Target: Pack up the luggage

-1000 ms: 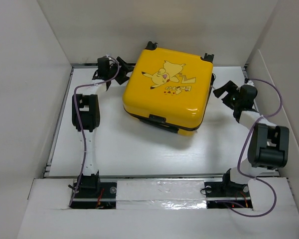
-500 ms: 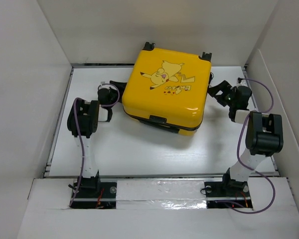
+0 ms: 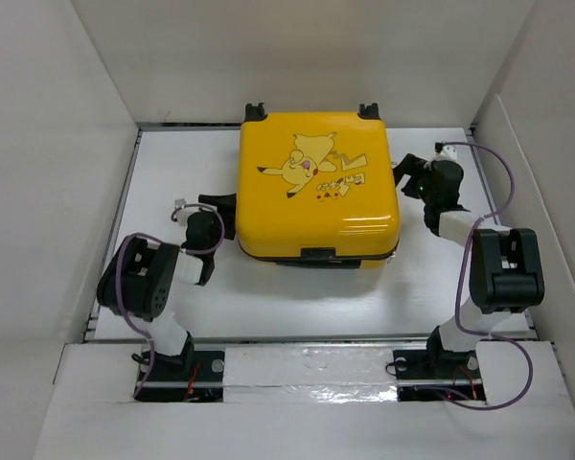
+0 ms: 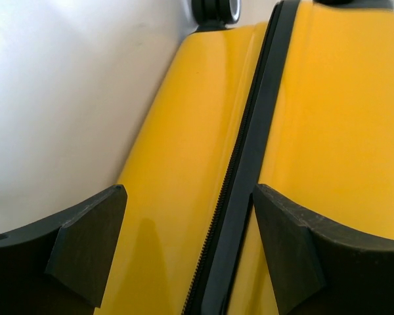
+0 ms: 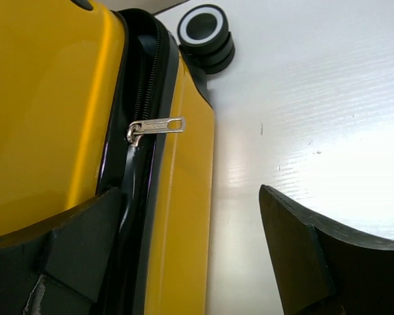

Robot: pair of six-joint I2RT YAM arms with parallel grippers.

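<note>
here, luggage (image 3: 316, 192) closed & flat on table (image 3: 268, 297), contents hidden

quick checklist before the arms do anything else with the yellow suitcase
1. Luggage lying flat on the table, print side up: ok.
2. Left gripper open, facing the left-side zipper seam: ok.
3. Right gripper open at the right side: ok.
4. Zipper pull visible ahead of the right gripper, not grasped: ok.
5. Zip closed all round: ok, it looks closed where visible.
6. Anything packed inside: cannot tell, interior hidden.
</note>
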